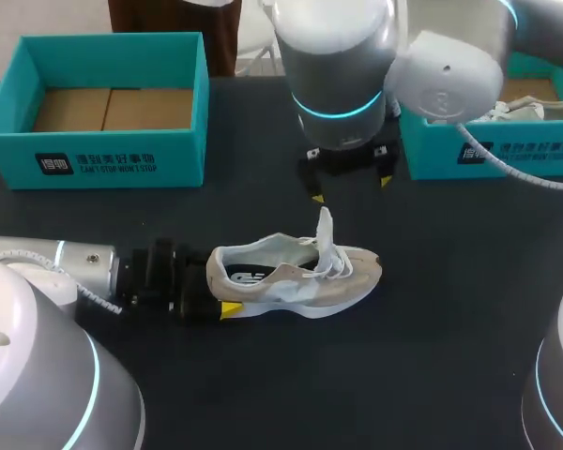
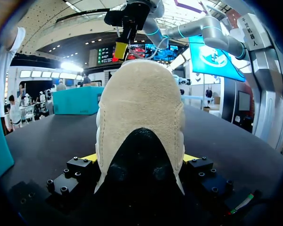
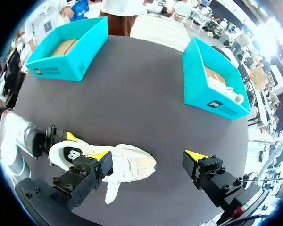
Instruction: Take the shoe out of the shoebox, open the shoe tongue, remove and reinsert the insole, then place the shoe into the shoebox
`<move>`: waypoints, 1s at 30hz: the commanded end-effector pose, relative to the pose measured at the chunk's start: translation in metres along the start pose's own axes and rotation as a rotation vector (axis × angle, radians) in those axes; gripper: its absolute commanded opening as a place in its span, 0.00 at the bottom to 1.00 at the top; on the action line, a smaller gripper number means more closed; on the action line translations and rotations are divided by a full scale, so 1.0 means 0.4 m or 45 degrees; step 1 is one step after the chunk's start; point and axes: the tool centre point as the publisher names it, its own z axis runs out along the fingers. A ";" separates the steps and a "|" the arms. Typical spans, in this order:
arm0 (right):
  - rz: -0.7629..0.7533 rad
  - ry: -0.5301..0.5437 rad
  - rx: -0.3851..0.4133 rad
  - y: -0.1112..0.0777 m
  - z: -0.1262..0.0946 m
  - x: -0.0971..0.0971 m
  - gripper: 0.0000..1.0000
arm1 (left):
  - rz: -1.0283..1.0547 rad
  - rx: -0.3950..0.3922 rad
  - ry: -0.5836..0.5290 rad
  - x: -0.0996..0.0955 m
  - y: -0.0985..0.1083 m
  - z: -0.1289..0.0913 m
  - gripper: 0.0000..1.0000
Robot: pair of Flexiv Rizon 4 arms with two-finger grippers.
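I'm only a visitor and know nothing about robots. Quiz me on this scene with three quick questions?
1. True or false: the shoe lies inside the left shoebox.
2. Which hand grips the shoe's heel? A) left hand B) right hand
3. Fill in: the right hand's fingers are ____ (open or shut).

Key: 1 false, it lies on the table. 2 A. 3 open.

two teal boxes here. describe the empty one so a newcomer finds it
On the dark table, look to the far corner on the robot's left. The teal shoebox there shows only its bare cardboard floor, while the other teal box holds a pale shoe.
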 end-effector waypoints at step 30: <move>-1.115 0.027 0.233 0.019 -0.193 0.251 0.08 | 0.001 0.001 -0.004 0.004 0.001 0.000 0.00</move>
